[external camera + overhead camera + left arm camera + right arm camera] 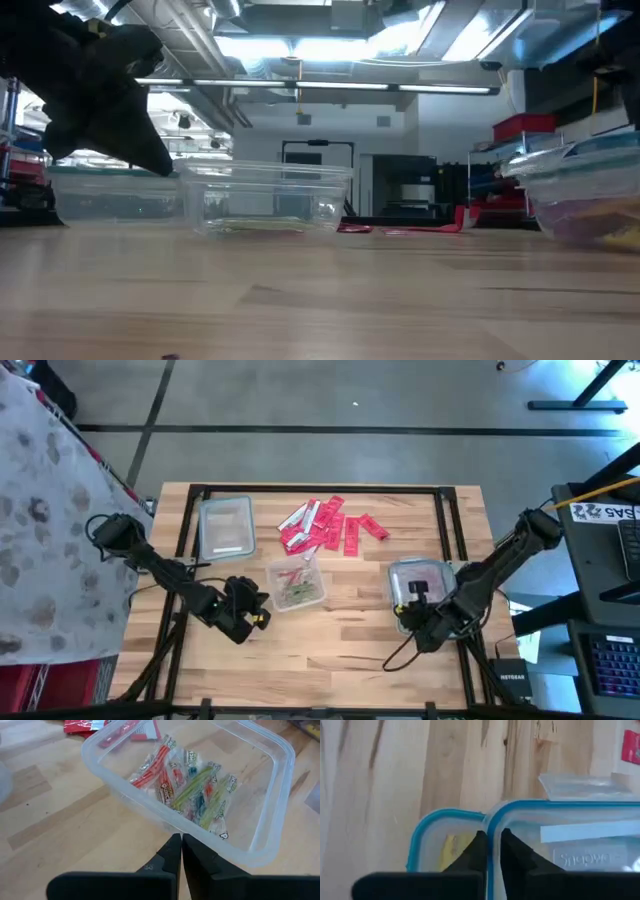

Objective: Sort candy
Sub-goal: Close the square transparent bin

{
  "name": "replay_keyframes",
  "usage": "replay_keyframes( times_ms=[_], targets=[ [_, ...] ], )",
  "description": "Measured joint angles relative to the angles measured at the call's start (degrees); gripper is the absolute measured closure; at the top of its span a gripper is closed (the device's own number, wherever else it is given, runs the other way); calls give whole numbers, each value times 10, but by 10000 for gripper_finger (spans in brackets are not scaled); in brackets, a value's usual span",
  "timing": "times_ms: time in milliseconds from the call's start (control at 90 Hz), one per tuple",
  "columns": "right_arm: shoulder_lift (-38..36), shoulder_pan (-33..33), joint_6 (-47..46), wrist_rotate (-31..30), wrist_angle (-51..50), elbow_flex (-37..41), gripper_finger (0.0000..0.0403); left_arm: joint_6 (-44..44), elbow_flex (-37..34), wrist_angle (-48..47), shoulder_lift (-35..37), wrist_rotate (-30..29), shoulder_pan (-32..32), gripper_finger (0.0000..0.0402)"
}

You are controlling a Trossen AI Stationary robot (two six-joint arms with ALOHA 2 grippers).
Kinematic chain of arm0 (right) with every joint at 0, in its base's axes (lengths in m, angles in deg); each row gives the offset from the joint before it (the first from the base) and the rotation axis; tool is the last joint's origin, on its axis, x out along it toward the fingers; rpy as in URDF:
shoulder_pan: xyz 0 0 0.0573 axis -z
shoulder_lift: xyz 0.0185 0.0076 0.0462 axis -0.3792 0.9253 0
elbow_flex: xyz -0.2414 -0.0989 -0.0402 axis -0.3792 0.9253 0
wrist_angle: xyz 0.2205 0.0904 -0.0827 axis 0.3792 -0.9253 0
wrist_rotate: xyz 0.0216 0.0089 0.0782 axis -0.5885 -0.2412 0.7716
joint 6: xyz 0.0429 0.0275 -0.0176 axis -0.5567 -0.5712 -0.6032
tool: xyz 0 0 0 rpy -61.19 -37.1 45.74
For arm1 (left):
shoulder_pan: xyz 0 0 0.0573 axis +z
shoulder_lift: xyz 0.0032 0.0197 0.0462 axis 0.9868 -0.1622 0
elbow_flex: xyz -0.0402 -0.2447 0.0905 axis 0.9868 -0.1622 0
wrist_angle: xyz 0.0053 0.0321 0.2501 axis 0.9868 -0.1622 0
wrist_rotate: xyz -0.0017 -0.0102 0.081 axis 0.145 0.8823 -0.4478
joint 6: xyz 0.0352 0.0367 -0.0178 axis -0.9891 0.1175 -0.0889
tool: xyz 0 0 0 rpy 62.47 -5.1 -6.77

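Note:
A heap of red candy lies loose on the table's far middle. A clear tub in front of it holds several red, green and blue candy pieces. My left gripper is shut, its tips against or just short of this tub's near wall; nothing shows between them. At the right stands a second tub with yellow candy inside. My right gripper is shut on its blue-rimmed lid. My left gripper: I cannot tell whether its shut tips touch the tub's wall. My right gripper pinches the lid's blue rim at a rounded corner, one finger on each face. In the low view the lid sits tilted above the tub.
An empty clear tub stands at the far left of the table. Black frame bars run along the table's left and right sides. Bare wood lies toward the near edge, between the two arms.

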Motion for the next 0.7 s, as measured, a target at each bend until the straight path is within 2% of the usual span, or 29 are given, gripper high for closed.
replay_keyframes(
  times_ms=[167, 444, 700],
  targets=[
    [-1, 0, 27, -35, -20, -45, 401, 0, 0, 1, 0, 0, 0, 402],
    [-2, 0, 67, -75, -12, -67, 400, -12, 0, 14, 0, 0, 0, 402],
    [-2, 0, 84, -61, -14, -67, 402, -11, 0, 14, 0, 0, 0, 402]
  ],
)
